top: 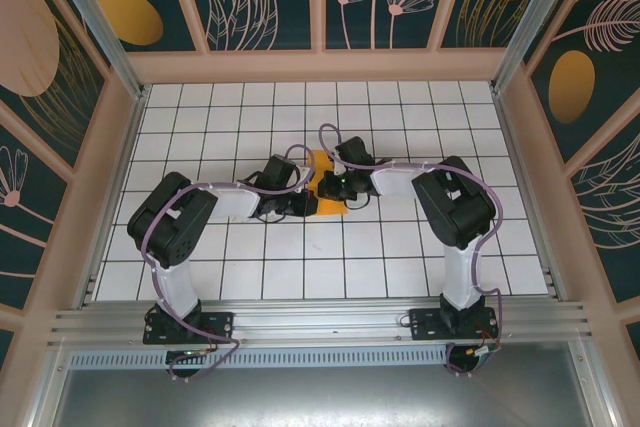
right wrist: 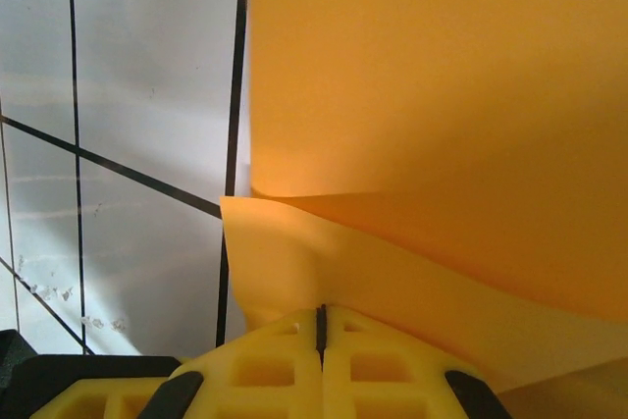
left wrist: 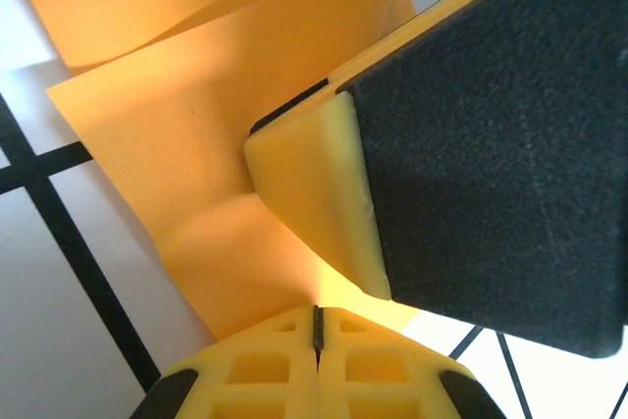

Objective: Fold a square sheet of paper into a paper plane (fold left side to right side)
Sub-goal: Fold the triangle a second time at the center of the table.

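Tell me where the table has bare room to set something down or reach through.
Free: the far tile rows between the paper and the back wall, and the near rows between the left arm and the right arm. The far corners are bare too. Crowded: the centre, where the left fingers and right fingers meet on the paper.

Plain orange-yellow square sheet of paper (right wrist: pixel 442 95) on white, black-gridded table (right wrist: pixel 147 95).
Ahead of yellow left gripper (left wrist: pixel 317 326) and right gripper (right wrist: pixel 321 326) tips, orange-yellow paper with white table beside it; beyond, dark teal wall (top: pixel 290 7), orange ovals.
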